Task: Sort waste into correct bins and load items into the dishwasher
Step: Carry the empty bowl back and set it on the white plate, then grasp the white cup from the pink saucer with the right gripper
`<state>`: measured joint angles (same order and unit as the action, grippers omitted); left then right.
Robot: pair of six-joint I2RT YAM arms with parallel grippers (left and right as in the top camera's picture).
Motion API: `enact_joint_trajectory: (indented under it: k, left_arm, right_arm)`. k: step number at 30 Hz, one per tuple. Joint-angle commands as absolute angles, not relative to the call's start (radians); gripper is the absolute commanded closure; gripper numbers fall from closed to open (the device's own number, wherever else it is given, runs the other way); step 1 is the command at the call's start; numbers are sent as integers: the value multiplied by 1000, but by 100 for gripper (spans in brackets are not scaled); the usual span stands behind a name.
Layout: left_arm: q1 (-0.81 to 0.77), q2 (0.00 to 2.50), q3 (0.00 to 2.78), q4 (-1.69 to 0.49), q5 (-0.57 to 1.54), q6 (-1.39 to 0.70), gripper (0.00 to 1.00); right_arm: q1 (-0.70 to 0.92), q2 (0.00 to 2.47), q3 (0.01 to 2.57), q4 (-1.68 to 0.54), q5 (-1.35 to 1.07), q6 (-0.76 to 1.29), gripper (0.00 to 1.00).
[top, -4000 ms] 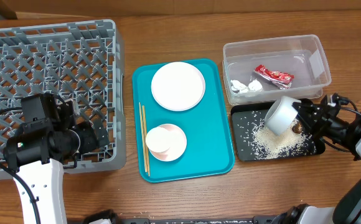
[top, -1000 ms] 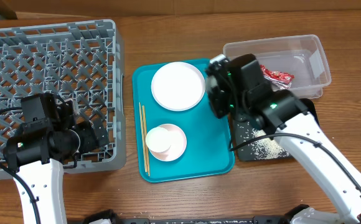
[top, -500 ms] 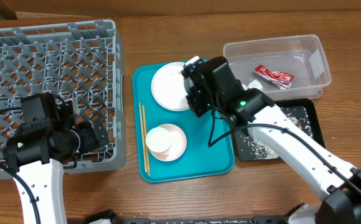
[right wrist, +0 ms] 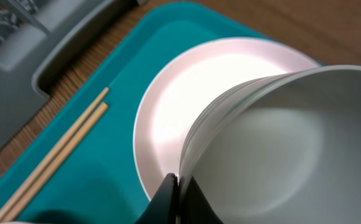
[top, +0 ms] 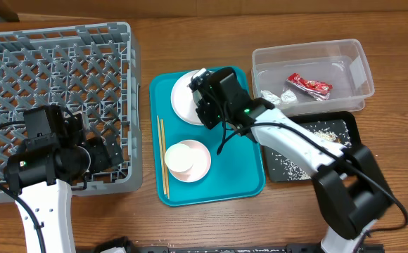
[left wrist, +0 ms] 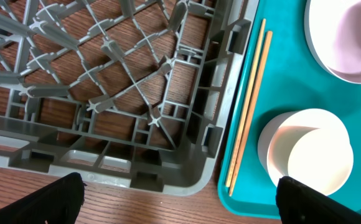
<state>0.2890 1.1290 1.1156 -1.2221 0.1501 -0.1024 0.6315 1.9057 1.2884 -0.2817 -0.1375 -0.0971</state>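
Note:
My right gripper (right wrist: 177,186) is shut on the rim of the white bowl (right wrist: 280,143) and holds it tilted over the white plate (right wrist: 187,112). From overhead this gripper (top: 207,98) covers the right part of the plate (top: 183,98). The white cup (top: 179,160) sits in the pink bowl (top: 198,167), and the chopsticks (top: 162,158) lie beside them. My left gripper (left wrist: 180,205) is open and empty by the front right corner of the grey rack (left wrist: 168,112). The left wrist view also shows the chopsticks (left wrist: 249,106) and the cup (left wrist: 320,165).
The teal tray (top: 239,176) holds the dishes. The clear tub (top: 352,53) holds the red wrapper (top: 309,86) and the white napkin (top: 278,97). The black tray (top: 348,130) carries loose rice (top: 292,165). The grey rack (top: 49,70) fills the left side.
My right arm has carried the bowl left from above the black tray to above the white plate. The left arm has not moved.

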Motion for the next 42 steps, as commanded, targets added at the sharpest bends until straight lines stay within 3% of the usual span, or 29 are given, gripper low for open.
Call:
enact_joint_trajectory:
  k: [1,5,11,18,20,24,28,42]
  left_arm:
    - [294,1126,1132,-1219,158,-112,0]
    - [294,1126,1132,-1218,157,-112,0]
    - [294,1126,1132,-1219,157,-112,0]
    - [294,1126,1132,-1219,157,-112,0]
    - [294,1126,1132,-1219,157,-112,0]
    - [294,1126,1132,-1217,157,-112,0]
    - [294,1126,1132,-1215,157,-112,0]
    - [294,1126,1132,-1218,159,-113,0]
  right_arm:
    - [636,1938,1309,-263,-163,-105,96]
    - [636,1955,1309,-274,-189,-105,96]
    - [635,1896,1327,-309,-188,-105,76]
    - [628,1739,1404,-534,-185,-100,67]
    - [628,1681,1410,-615,-191,-56,54]
    - [628,1615,1410,-746,-314,35,41]
    - [631,1620,1404,-820,-467,95,43]
    - [741,1763,1345,-802,-367,244,51]
